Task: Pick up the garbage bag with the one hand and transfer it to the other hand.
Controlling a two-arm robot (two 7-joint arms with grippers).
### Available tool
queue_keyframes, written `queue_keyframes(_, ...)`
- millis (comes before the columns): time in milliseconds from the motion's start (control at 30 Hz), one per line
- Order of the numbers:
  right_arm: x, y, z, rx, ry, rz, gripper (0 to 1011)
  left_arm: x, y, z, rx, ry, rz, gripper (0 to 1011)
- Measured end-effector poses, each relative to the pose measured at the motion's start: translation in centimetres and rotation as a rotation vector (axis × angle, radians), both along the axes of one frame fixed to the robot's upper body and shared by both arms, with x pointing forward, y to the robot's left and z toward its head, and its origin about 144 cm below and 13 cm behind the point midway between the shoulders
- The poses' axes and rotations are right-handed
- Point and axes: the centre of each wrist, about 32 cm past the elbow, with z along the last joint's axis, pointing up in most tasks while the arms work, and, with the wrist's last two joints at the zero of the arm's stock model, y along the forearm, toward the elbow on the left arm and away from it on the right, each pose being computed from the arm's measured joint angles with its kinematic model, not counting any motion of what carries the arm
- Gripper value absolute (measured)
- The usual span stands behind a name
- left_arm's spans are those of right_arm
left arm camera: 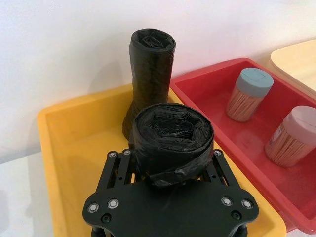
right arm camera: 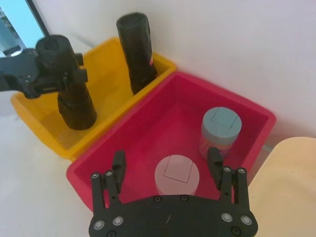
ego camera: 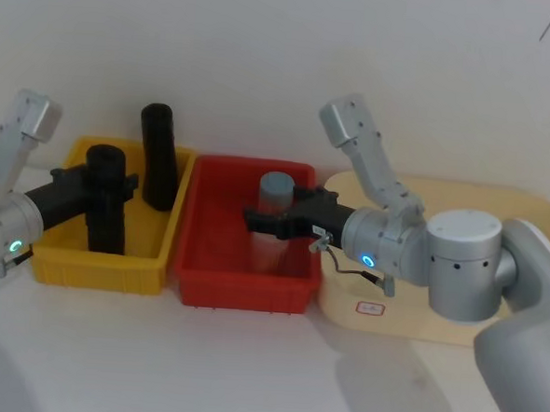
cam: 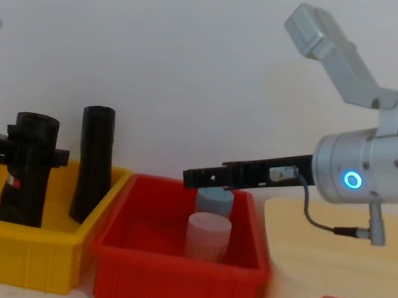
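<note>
The garbage bag, a tightly rolled black cylinder, stands upright in the yellow bin. My left gripper, on the green-ringed arm, is shut around its upper part; the fingers clamp it from both sides. A small red mark shows on the garbage bag's side in the chest view. My right gripper, on the blue-ringed arm, hovers open over the red bin. In the right wrist view the right gripper straddles a pale-lidded jar without touching it.
A second black roll leans against the yellow bin's back corner, close behind the held one. The red bin holds two lidded jars, one grey-blue. A cream tray sits to the right. A white wall is close behind.
</note>
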Motion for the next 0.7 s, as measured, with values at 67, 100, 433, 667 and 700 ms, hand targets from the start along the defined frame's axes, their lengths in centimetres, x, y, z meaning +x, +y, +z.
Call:
queue_keyframes(67,0.4,0.2,-0.2,-0.01,0.011,0.004,1001,0.0,0.0,0.0,0.0,0.0,0.0,528)
queue_keyframes(100,0.5,0.2,-0.2,-0.013,0.014,0.005,1001,0.1,0.0,0.0,0.0,0.0,-0.001,527)
queue_keyframes(433,1.9,0.9,-1.0,-0.048,0.053,0.015,1001,0.2,-0.1,0.0,0.0,-0.001,-0.002,477)
queue_keyframes(667,2.5,0.9,-1.5,-0.074,0.07,0.01,1001,0.2,-0.2,0.0,0.0,-0.001,-0.003,466)
queue_keyframes(700,2.6,0.9,-1.6,-0.081,0.074,0.009,1001,0.2,-0.2,0.0,0.0,-0.001,-0.003,466)
